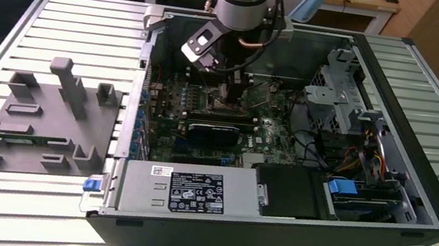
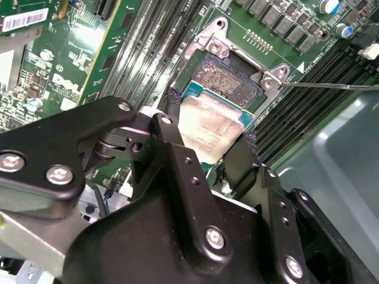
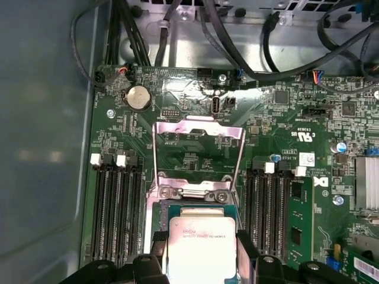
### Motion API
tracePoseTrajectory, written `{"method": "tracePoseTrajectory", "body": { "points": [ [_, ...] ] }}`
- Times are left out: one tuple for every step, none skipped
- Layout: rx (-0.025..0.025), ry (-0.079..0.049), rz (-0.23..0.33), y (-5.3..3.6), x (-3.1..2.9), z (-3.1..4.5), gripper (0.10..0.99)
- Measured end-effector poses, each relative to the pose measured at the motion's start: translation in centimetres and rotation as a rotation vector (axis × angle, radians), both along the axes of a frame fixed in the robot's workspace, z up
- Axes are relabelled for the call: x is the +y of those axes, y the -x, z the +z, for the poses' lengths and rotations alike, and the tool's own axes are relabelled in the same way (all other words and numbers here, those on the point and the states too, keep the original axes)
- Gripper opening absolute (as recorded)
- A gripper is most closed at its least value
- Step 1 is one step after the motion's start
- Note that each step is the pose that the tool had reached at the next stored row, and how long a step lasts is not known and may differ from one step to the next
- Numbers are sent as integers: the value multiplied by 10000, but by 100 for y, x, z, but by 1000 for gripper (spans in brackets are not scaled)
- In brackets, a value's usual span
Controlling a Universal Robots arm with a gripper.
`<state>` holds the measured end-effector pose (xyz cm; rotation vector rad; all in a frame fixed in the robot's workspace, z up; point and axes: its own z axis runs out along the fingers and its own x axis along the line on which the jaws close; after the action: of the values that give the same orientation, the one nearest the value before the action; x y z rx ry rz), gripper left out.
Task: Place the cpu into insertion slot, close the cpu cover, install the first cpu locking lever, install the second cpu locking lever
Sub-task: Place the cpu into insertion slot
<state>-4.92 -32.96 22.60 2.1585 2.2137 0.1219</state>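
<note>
Pincer (image 2: 211, 123) points straight down, clamped on the cpu (image 2: 207, 135) over the insertion slot (image 2: 228, 80).

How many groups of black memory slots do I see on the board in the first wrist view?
2. One group lies on one side of the socket, the other group on the opposite side. More may be hidden.
</note>
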Motion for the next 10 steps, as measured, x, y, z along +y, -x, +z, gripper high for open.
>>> {"method": "tracePoseTrajectory", "body": {
  "points": [
    [1, 1, -3, 1, 4, -5, 541],
    [2, 1, -15, 2, 6, -10, 541],
    [2, 2, -44, 2, 8, -16, 541],
    [2, 1, -84, 3, 10, -23, 541],
    [2, 2, -126, 4, 11, -29, 541],
    [1, 1, -166, 5, 12, -35, 541],
    [1, 2, -214, 7, 12, -43, 541],
    [1, 1, -256, 9, 13, -50, 541],
    [2, 1, -290, 12, 13, -58, 541],
    [1, 1, -314, 14, 13, -68, 541]
  ]
}}
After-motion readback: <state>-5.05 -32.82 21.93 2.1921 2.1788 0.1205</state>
